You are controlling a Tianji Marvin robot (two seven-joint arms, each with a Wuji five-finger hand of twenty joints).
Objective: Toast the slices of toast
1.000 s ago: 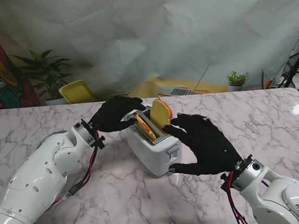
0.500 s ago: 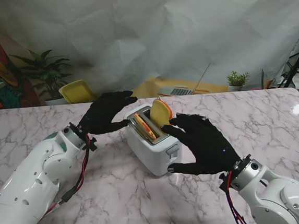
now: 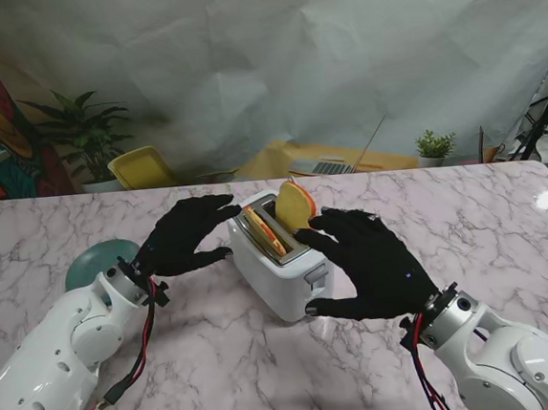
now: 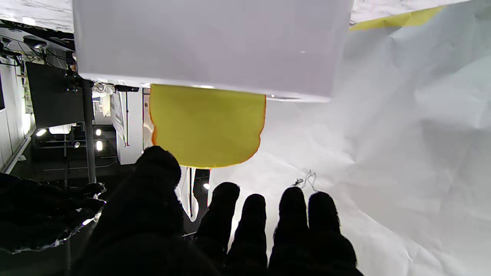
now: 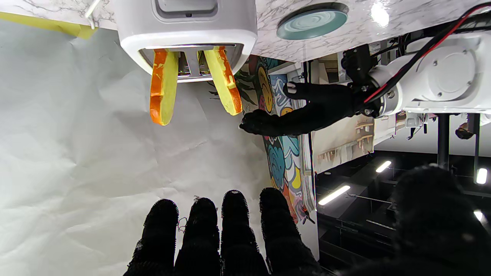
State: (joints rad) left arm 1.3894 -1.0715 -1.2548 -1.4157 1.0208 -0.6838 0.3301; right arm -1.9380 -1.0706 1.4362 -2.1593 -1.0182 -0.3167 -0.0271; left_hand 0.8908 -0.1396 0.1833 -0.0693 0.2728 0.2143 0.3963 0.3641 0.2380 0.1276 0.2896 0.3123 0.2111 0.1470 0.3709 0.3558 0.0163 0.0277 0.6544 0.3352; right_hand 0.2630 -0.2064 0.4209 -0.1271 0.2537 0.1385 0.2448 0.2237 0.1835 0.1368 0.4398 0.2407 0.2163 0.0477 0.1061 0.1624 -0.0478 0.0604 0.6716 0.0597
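Two yellow toast slices with orange crusts stand in the slots of the white two-slot toaster [image 3: 277,260], the right-hand slice [image 3: 295,206] sticking up well clear of the top and the left-hand slice [image 3: 265,233] sitting lower and leaning. Neither is pushed down, so I judge the toasting itself not yet begun. My right hand [image 3: 367,262] is the nearer one: it hovers spread and empty just to the right of the toaster, fingertips close to the tall slice, thumb curled low beside the toaster's near end, where the lever [image 3: 315,275] sits. My left hand [image 3: 183,237] is also slack and holding nothing, fingers apart, just left of the toaster and not touching it. The toaster's long axis runs from me away and slightly to the left, so the lever end faces me and my right thumb. Pressing that lever looks like the move that matters, and the right hand is better placed for it. Left of the toaster, beyond my left arm, lies a round teal plate [image 3: 95,262].
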